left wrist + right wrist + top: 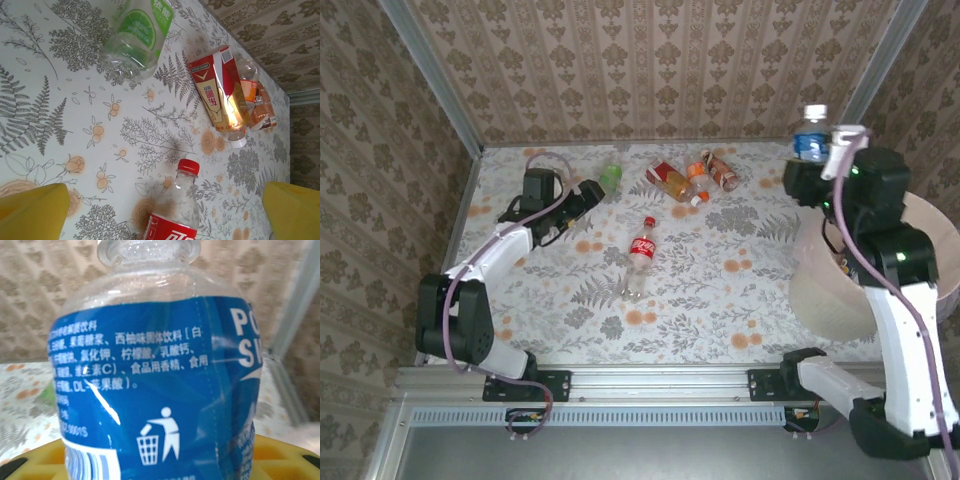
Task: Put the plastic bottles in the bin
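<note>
My right gripper [808,172] is shut on a blue-labelled bottle [811,135] [160,390], held upright and high beside the far left rim of the pale bin [827,292]. A Coca-Cola bottle [640,256] [176,210] lies mid-table with its red cap pointing away. My left gripper [588,194] [162,202] hovers open above the table, to the left of the cola bottle. Further back lie a green-labelled bottle [611,176] [137,35], a red-and-gold-labelled bottle [670,181] [219,95] and orange-labelled bottles [720,170] [257,102].
The floral tablecloth [720,300] covers the table, with patterned walls close at the back and both sides. The bin stands at the table's right edge, partly hidden behind my right arm [900,300]. A metal rail [650,380] runs along the near edge.
</note>
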### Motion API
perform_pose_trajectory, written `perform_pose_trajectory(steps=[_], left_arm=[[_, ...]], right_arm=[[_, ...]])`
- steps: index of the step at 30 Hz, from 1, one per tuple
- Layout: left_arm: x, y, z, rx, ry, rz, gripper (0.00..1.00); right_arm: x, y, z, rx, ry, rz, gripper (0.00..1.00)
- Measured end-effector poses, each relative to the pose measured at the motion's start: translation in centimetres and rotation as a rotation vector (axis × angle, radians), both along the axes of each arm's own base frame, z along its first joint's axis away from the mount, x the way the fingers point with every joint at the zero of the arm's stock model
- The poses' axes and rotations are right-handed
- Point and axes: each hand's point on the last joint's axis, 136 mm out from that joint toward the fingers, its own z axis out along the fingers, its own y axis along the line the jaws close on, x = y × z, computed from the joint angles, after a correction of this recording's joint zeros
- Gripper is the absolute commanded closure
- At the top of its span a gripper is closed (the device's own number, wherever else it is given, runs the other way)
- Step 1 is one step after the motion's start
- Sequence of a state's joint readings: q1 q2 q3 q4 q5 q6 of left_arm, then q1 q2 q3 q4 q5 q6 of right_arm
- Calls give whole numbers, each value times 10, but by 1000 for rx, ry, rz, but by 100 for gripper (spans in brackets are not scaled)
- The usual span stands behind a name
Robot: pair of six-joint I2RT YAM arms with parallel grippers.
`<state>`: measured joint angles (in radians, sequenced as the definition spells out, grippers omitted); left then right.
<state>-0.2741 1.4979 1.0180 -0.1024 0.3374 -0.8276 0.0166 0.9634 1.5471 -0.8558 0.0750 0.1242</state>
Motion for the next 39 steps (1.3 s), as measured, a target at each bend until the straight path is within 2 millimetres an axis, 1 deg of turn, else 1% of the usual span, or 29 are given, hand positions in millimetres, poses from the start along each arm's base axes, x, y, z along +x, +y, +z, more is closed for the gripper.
perform_pose_trajectory(steps=[3, 4, 6, 7, 9, 11, 13, 15, 17, 20, 26, 30, 34, 37, 39], left_arm=[[2, -6, 1, -10, 0, -12, 0], [2, -8, 1, -12, 2, -16, 0], [4, -11, 0, -17, 7, -24, 0], [4, -13, -1, -18, 10, -28, 0], [5, -15, -2, -20, 13, -33, 0], [5, -15, -2, -21, 16, -35, 0], [5, -15, -2, -21, 16, -35, 0], [5, -15, -3, -21, 17, -35, 0], [6, -15, -4, -20, 19, -34, 0], [7, -15, -4, -19, 21, -34, 0], [8, -16, -2, -22, 15, -35, 0], [9, -17, -8, -22, 30, -40, 0], [9, -18, -11, -19, 38, -40, 0], [10, -18, -10, -20, 37, -40, 0], [10, -18, -10, -20, 36, -40, 0]], right_arm=[[-20, -40, -8, 6, 50, -165, 47], [-24, -50, -12, 8, 68, -208, 47], [-35, -74, -24, 11, 118, -309, 46], [-38, -81, -30, 12, 137, -343, 46], [-46, -97, -49, 20, 191, -411, 46], [-52, -107, -67, 36, 244, -458, 44], [-54, -112, -84, 59, 296, -476, 39], [-50, -109, -100, 96, 347, -451, 32], [-43, -103, -111, 128, 379, -412, 26], [-37, -97, -115, 159, 386, -371, 21], [-36, -86, -109, 191, 360, -318, 17], [-34, -81, -104, 214, 331, -301, 15], [-29, -73, -91, 240, 265, -264, 8], [-24, -61, -78, 263, 193, -200, 5], [-19, -46, -73, 282, 155, -128, 3]])
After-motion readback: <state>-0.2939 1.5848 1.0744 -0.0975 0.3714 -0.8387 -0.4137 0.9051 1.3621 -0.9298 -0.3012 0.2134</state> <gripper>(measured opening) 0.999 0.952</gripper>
